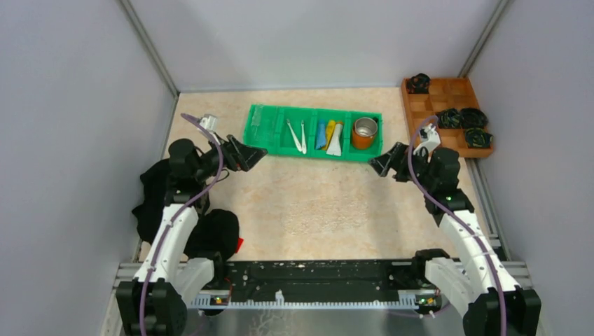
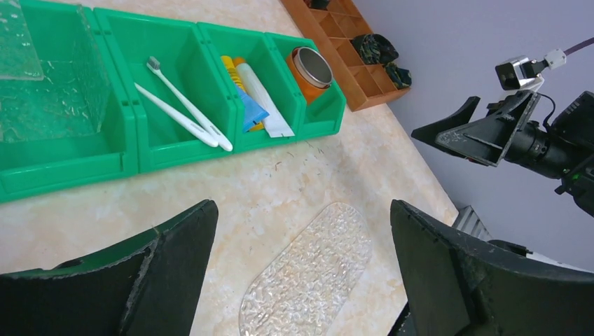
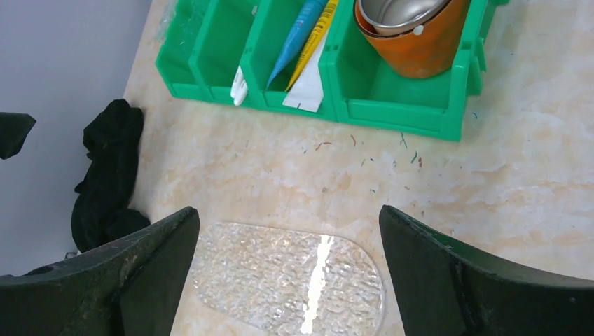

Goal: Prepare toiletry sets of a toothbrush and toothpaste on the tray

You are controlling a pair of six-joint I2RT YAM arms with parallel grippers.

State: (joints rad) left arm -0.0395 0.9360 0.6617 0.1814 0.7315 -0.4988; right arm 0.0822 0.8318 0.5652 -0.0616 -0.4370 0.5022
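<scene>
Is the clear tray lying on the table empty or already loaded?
Empty: the clear tray lies bare on the table, while both toothbrushes and all three toothpaste tubes sit in the green bin.

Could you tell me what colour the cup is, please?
The cup is orange; right wrist view shows it best.

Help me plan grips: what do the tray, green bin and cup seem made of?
The tray looks like clear plastic: see-through, pebbled, with a glare streak. The green bin seems glossy moulded plastic, evenly coloured. The cup is shiny, metal-looking inside; its orange outer coat is unclear.
</scene>
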